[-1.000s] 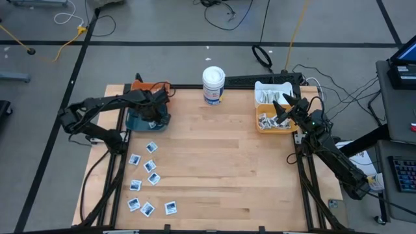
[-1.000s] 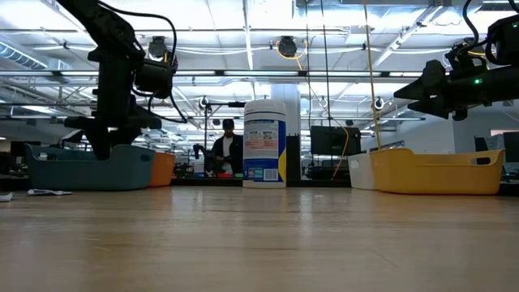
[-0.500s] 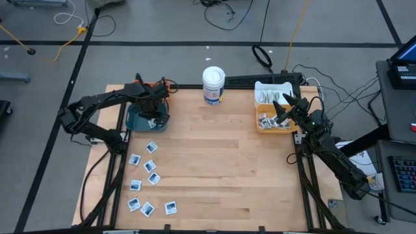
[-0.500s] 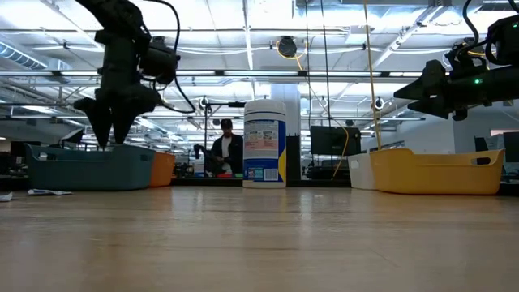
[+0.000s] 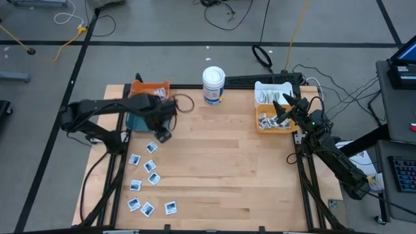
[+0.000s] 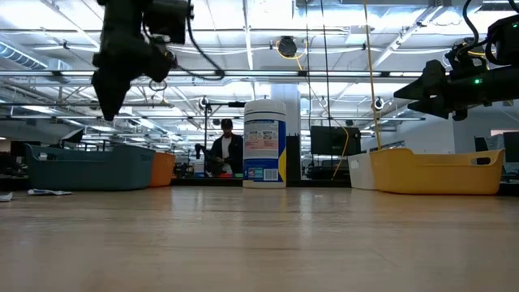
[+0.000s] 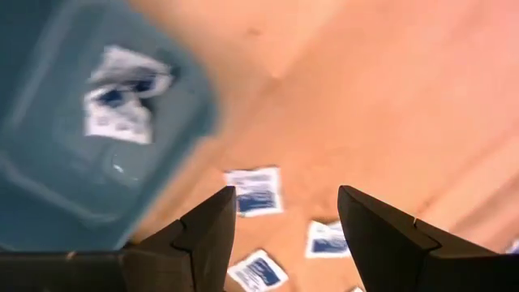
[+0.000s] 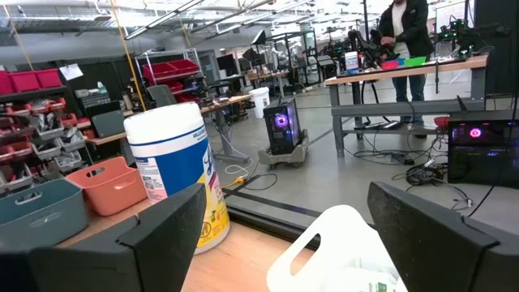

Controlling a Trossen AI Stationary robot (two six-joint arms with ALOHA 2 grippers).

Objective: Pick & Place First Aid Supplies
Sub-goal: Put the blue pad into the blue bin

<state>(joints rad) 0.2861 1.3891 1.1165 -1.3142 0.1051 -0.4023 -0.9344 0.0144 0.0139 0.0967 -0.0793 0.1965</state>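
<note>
Several square white-and-blue sachets (image 5: 149, 166) lie flat on the wooden table near its left edge, and two more lie inside the teal bin (image 5: 136, 120); they also show in the left wrist view, the bin's sachets (image 7: 122, 97) and the table's sachets (image 7: 255, 191). My left gripper (image 5: 162, 134) hangs open, pointing down, above the table just past the teal bin's near right corner, with nothing between its fingers (image 7: 285, 195). In the low view it stands high above the bin (image 6: 105, 105). My right gripper (image 5: 283, 108) waits open and level over the yellow bin (image 5: 273, 125).
An orange bin (image 5: 151, 87) stands behind the teal one. A tall white tub (image 5: 213, 84) stands at the far middle. A white bin (image 5: 272, 91) and the yellow bin with whitish strips stand at the far right. Bare wood fills the table's middle and right.
My left gripper has risen out of the teal bin and swung toward the table's near side, past the bin's corner and toward the loose sachets, rolling about its own axis as it went. The sachets on the table have stayed in place.
</note>
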